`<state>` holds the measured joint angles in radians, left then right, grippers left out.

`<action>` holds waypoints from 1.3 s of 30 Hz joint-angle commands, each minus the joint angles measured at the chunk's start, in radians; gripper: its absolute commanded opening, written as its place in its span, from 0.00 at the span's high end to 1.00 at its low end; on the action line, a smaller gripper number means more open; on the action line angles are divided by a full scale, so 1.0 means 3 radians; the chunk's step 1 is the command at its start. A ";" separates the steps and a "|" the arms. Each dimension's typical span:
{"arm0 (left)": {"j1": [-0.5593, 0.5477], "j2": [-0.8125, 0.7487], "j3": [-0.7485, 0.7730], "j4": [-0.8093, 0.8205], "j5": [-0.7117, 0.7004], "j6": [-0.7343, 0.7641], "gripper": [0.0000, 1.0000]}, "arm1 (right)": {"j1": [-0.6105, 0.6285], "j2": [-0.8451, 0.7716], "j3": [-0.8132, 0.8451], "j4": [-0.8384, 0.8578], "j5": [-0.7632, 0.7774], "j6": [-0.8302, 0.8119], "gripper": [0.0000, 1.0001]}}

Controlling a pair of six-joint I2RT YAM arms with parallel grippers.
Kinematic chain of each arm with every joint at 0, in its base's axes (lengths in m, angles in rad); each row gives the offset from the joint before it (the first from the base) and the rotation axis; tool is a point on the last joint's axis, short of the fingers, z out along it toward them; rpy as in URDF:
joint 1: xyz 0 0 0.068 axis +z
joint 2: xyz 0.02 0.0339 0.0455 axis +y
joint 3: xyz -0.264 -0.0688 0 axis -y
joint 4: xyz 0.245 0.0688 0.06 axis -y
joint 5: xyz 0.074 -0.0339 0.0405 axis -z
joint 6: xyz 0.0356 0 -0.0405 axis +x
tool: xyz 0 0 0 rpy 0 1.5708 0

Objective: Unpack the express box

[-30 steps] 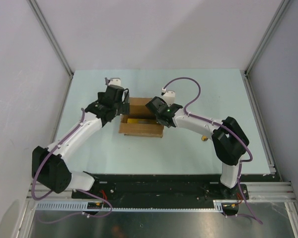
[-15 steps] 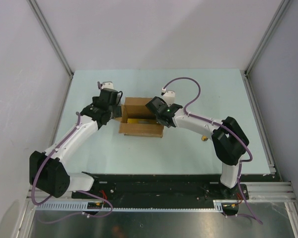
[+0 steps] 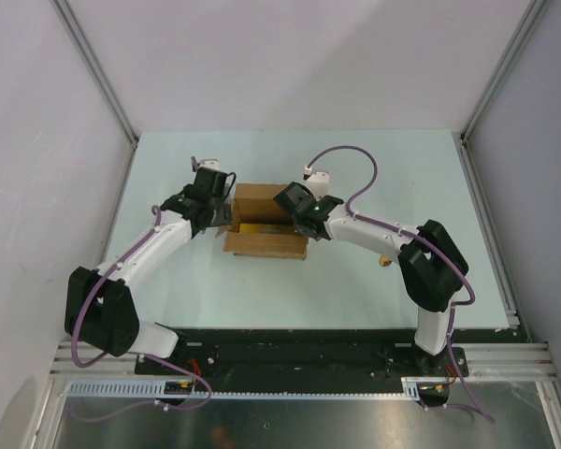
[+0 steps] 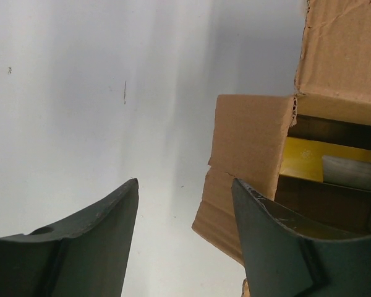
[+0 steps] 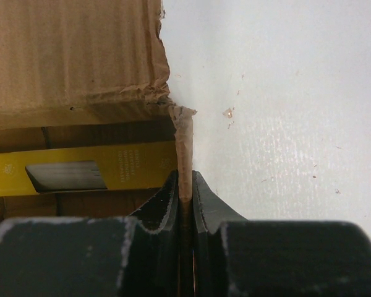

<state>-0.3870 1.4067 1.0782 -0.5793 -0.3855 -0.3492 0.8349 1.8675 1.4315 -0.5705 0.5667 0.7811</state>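
The express box (image 3: 266,245) is a brown carton in the middle of the table with its flaps spread open. A slim yellow package (image 5: 130,166) lies inside it and also shows in the left wrist view (image 4: 306,158). My right gripper (image 5: 184,177) is shut on the upright cardboard flap (image 5: 183,142) at the box's right side; in the top view it (image 3: 294,221) sits at the box's right edge. My left gripper (image 4: 184,182) is open and empty, hovering over the table just left of the box's left flap (image 4: 247,142); in the top view it (image 3: 225,210) is at the box's left edge.
A small yellow-and-black utility knife (image 3: 385,261) lies on the pale table (image 3: 168,271) under the right forearm. Grey walls and metal frame posts enclose the table on three sides.
The left gripper drew back to the left off the box's left side, then came a little nearer to it. The right gripper has stayed clamped on the right flap.
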 commanded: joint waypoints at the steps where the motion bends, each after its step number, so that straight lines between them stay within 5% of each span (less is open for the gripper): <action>1: 0.0027 -0.0082 0.0133 0.0008 0.0150 -0.0068 0.33 | -0.0047 0.0202 -0.0016 0.0005 -0.0104 0.0060 0.90; 8: 0.0027 -0.0455 0.0440 0.0008 0.0737 0.0029 0.39 | 0.0024 0.0136 -0.0021 0.0132 -0.0053 -0.0047 0.87; 17: 0.0022 -0.0307 0.0481 0.0024 0.1111 -0.0053 0.49 | 0.0019 0.0167 -0.0021 0.0102 -0.0094 -0.0032 0.87; 35: 0.0001 0.0235 0.0277 0.0029 0.0707 -0.0114 0.47 | 0.0019 0.0161 -0.0021 0.0163 -0.0227 -0.0067 0.91; 39: 0.0001 0.0342 0.0271 0.0034 0.0743 -0.0104 0.54 | 0.0014 0.0161 -0.0021 0.0173 -0.0248 -0.0078 0.91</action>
<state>-0.3832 1.4841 1.1648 -0.5823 -0.1490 -0.3592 0.8406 1.8721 1.4315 -0.5510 0.5560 0.7437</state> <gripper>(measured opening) 0.497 0.108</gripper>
